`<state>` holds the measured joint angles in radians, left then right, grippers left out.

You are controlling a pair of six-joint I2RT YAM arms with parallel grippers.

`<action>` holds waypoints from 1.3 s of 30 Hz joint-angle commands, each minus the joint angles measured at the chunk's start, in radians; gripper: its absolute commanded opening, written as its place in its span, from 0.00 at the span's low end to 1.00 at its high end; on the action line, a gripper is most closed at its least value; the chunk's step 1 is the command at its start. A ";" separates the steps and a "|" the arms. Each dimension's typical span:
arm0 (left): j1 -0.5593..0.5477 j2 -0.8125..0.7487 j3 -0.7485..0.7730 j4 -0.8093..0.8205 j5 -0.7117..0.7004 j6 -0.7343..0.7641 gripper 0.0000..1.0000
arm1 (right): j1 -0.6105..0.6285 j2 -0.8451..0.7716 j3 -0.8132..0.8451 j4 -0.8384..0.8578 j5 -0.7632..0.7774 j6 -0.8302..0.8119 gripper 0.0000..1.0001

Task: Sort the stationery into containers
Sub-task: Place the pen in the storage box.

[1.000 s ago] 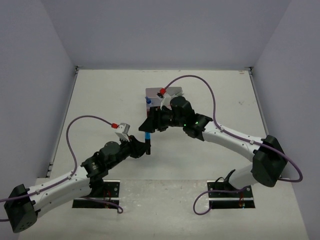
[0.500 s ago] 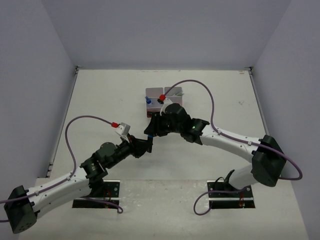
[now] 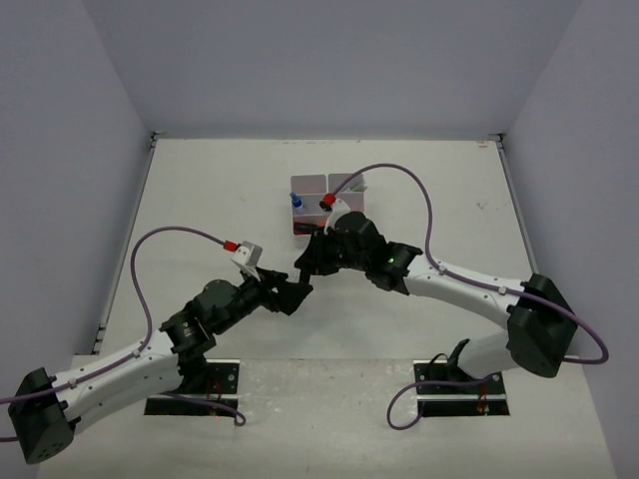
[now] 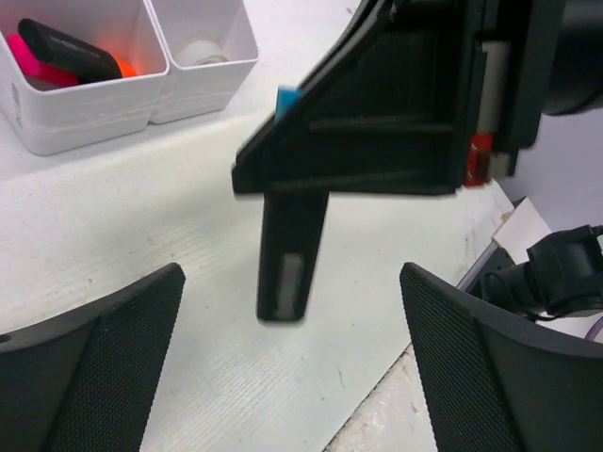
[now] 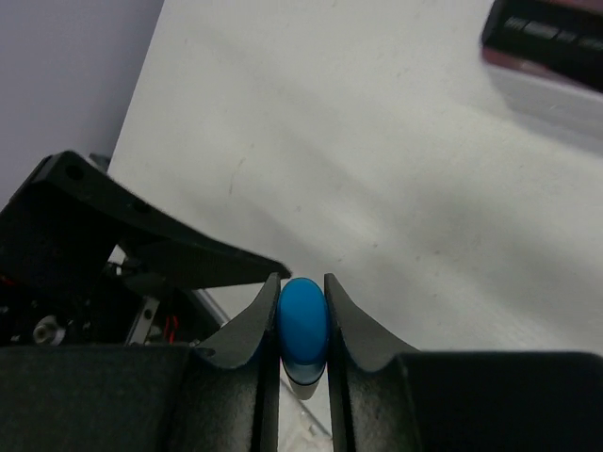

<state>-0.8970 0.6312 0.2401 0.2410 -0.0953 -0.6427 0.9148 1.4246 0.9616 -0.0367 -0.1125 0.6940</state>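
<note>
Right hand [image 5: 301,290] pinches the blue end of the black highlighter [image 4: 292,247], hung over the tabletop [image 3: 200,210] middle near the tray [image 4: 94,118], left hand [image 3: 292,295] spread open around it; light, stiff, slick plastic, probably steadier gripped mid-barrel

Highlighter [image 4: 287,250] black, blue end. Tray [image 4: 94,105] white. Table [image 3: 220,200] off-white. Arm cables [image 3: 185,233] purple.
</note>
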 commanded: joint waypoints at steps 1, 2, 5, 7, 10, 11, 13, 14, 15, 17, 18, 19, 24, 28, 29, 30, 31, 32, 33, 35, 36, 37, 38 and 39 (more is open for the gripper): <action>0.002 -0.002 0.165 -0.272 -0.055 0.002 1.00 | -0.107 -0.047 0.008 0.155 0.202 -0.146 0.00; 0.002 0.003 0.214 -0.368 -0.053 -0.003 1.00 | -0.114 -0.039 0.016 0.205 0.275 -0.191 0.00; 0.003 0.008 0.320 -0.540 -0.056 -0.011 1.00 | -0.114 0.004 0.076 0.300 0.369 -0.347 0.00; 0.001 -0.013 0.374 -0.607 -0.051 0.015 1.00 | -0.115 0.073 0.096 0.398 0.411 -0.486 0.00; 0.001 -0.051 0.431 -0.675 -0.045 0.044 1.00 | -0.114 0.154 0.144 0.501 0.449 -0.664 0.00; 0.002 -0.070 0.446 -0.697 -0.051 0.049 1.00 | -0.115 0.194 0.154 0.529 0.459 -0.717 0.00; 0.003 -0.108 0.468 -0.734 -0.064 0.060 1.00 | -0.115 0.247 0.171 0.559 0.477 -0.778 0.00; 0.003 -0.118 0.477 -0.756 -0.076 0.061 1.00 | -0.116 0.260 0.180 0.562 0.482 -0.795 0.00; 0.003 -0.146 0.502 -0.783 -0.096 0.066 1.00 | -0.115 0.296 0.183 0.571 0.493 -0.815 0.00; 0.001 -0.166 0.519 -0.809 -0.115 0.072 1.00 | -0.114 0.315 0.175 0.608 0.491 -0.829 0.00; 0.002 -0.177 0.531 -0.830 -0.134 0.078 1.00 | -0.114 0.324 0.159 0.627 0.487 -0.825 0.00; 0.002 -0.189 0.543 -0.846 -0.150 0.085 1.00 | -0.115 0.337 0.146 0.647 0.482 -0.824 0.00; 0.003 -0.214 0.575 -0.896 -0.203 0.111 1.00 | -0.115 0.411 0.159 0.639 0.473 -0.831 0.00; 0.003 -0.219 0.573 -0.905 -0.216 0.113 1.00 | -0.111 0.409 0.158 0.623 0.471 -0.825 0.00; 0.003 -0.220 0.573 -0.904 -0.215 0.115 1.00 | -0.110 0.404 0.150 0.612 0.464 -0.808 0.00; 0.003 -0.220 0.572 -0.903 -0.215 0.115 1.00 | -0.109 0.393 0.137 0.608 0.453 -0.796 0.00; 0.003 -0.220 0.571 -0.902 -0.217 0.115 1.00 | -0.108 0.381 0.123 0.607 0.441 -0.785 0.00; 0.003 -0.222 0.568 -0.897 -0.220 0.115 1.00 | -0.106 0.364 0.109 0.616 0.433 -0.777 0.00; 0.003 -0.222 0.568 -0.894 -0.219 0.117 1.00 | -0.104 0.362 0.094 0.629 0.434 -0.775 0.00; 0.001 -0.221 0.556 -0.882 -0.215 0.121 1.00 | -0.095 0.334 0.068 0.656 0.447 -0.779 0.00; 0.002 -0.217 0.553 -0.878 -0.214 0.122 1.00 | -0.091 0.327 0.057 0.671 0.450 -0.782 0.00; 0.003 -0.215 0.552 -0.876 -0.212 0.124 1.00 | -0.089 0.321 0.052 0.676 0.452 -0.784 0.00; 0.002 -0.212 0.550 -0.874 -0.211 0.125 1.00 | -0.087 0.313 0.050 0.680 0.454 -0.786 0.00; 0.001 -0.208 0.548 -0.873 -0.209 0.126 1.00 | -0.085 0.303 0.047 0.681 0.456 -0.787 0.00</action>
<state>-0.8970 0.4154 0.7856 -0.6485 -0.2968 -0.5552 0.8112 1.7810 1.0387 0.6159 0.3285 -0.1053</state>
